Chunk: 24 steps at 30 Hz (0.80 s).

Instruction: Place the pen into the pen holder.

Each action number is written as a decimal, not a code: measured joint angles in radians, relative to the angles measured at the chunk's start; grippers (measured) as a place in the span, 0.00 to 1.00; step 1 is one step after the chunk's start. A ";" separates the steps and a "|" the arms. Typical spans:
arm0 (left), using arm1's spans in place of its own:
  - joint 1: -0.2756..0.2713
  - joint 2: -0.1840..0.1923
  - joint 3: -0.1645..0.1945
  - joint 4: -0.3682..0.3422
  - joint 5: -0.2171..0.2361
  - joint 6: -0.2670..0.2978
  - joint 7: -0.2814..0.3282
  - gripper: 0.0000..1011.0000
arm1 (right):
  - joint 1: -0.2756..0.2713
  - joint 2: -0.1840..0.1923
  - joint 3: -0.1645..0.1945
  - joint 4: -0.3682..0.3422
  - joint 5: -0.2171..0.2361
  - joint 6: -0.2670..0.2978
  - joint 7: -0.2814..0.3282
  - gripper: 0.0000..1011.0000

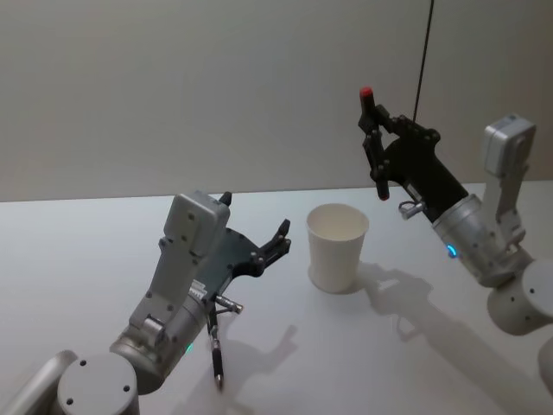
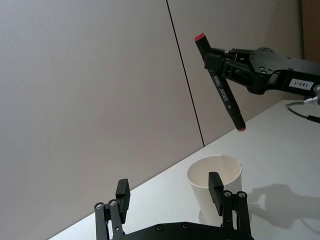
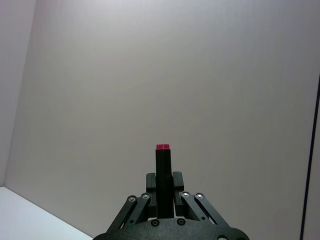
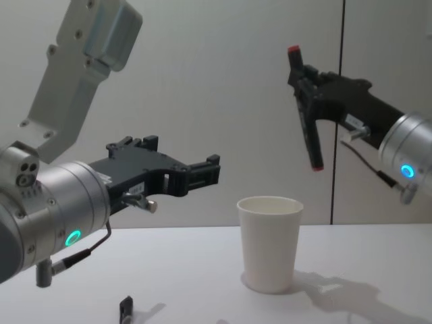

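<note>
Head view: the right gripper (image 1: pixel 373 143), jaws clamped on a black marker pen with red ends (image 1: pixel 381 180), holds it near-upright, above and just right of the white paper cup (image 1: pixel 339 246) on the white table (image 1: pixel 86 251). Chest view: the left gripper (image 4: pixel 210 169) hovers left of the cup, jaws open.

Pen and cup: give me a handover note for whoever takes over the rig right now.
Right gripper: shut on the pen, holding it nearly upright in the air, lower tip above and just right of the cup's rim.
Left gripper: open, empty, hovering left of the cup.
Cup: upright on the table, looks empty.
Done: pen is lifted.
Left: centre it over the cup, lower, release.
</note>
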 joint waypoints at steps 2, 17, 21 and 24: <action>0.000 0.000 0.000 0.000 0.000 0.000 0.000 0.99 | 0.005 -0.006 -0.003 0.016 0.008 -0.010 0.006 0.17; 0.000 0.000 0.000 0.000 0.000 0.000 0.000 0.99 | 0.058 -0.060 -0.031 0.184 0.064 -0.096 0.053 0.17; 0.000 0.000 0.000 0.000 0.000 0.000 0.000 0.99 | 0.072 -0.072 -0.036 0.226 0.071 -0.120 0.062 0.17; 0.000 0.000 0.000 0.000 0.000 0.000 0.000 0.99 | 0.083 -0.081 -0.038 0.260 0.075 -0.137 0.070 0.17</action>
